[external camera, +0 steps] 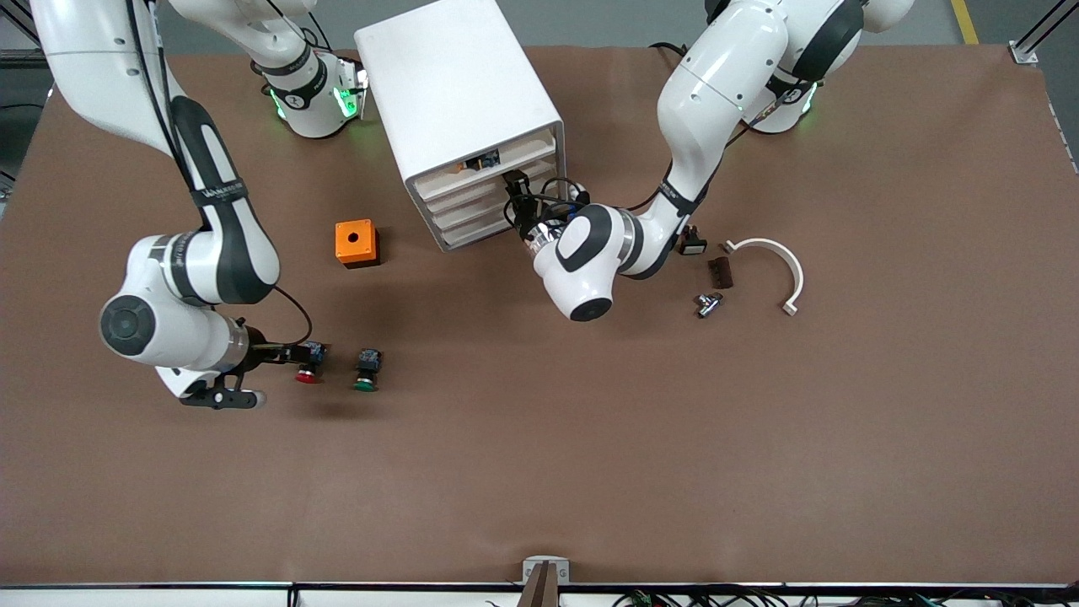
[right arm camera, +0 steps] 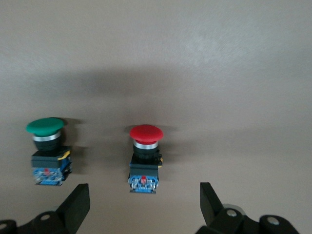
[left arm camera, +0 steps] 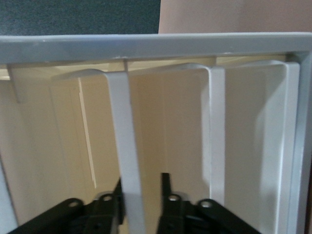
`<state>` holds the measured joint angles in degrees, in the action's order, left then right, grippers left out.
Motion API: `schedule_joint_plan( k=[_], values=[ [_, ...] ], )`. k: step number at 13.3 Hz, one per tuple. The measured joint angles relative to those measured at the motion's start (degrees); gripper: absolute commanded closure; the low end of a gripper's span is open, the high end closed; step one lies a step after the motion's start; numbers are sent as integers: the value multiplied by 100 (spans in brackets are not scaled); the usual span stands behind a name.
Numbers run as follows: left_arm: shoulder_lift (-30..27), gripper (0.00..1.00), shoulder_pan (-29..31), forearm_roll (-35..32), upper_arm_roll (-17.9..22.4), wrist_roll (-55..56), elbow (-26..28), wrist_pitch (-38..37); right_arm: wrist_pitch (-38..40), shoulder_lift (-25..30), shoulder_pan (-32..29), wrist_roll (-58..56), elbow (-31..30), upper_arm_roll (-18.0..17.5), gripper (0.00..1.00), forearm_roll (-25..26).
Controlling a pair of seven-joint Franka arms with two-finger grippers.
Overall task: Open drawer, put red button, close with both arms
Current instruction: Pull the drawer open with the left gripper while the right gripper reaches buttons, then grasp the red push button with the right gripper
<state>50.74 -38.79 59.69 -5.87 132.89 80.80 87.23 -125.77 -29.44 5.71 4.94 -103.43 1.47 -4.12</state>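
Up in the top centre of the front view, the cabinet (external camera: 459, 101) stands on the tabletop (external camera: 590, 438) with four white drawers; the top drawer (external camera: 487, 163) shows dark parts inside, and the drawer (external camera: 472, 187) below it looks shut. The left gripper (external camera: 516, 202) is at the cabinet's front, and in the left wrist view its fingers (left arm camera: 117, 197) sit narrowly apart astride a thin white drawer lip (left arm camera: 127, 161), not clearly clamping it. Toward the lower left of the front view, the right gripper (external camera: 287, 354) is spread wide and holds nothing, just beside the red button (external camera: 310, 361), which lies on the tabletop next to the green button (external camera: 367, 369). An orange box (external camera: 355, 243) sits near the cabinet.
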Motion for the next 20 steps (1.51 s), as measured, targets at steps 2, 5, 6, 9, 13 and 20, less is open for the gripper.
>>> schedule_joint_plan(
  k=[2, 5, 6, 9, 13, 20],
  values=[
    [-16, 99, 66, 13, 12, 87, -54, -76, -420, -59, 22, 0, -296, -28, 1, -32],
    [-12, 99, 383, 3, 87, 88, -193, -67, -1034, -130, 89, 6, -702, -46, 8, -49],
    [-10, 98, 568, -15, 110, 57, -270, -64, -1112, -159, 98, 7, -771, -47, 12, -49],
    [-6, 93, 1097, -97, 150, -155, -429, -67, -1144, -213, 100, 12, -819, -46, 35, -52],
    [-3, 0, 1203, -75, 151, -756, -534, 467, -1151, -217, 100, 20, -820, -46, 64, -155],
    [-8, 0, 1193, -92, 512, -997, -726, 814, -858, -174, 129, 216, -694, -57, 95, -176]
  ],
)
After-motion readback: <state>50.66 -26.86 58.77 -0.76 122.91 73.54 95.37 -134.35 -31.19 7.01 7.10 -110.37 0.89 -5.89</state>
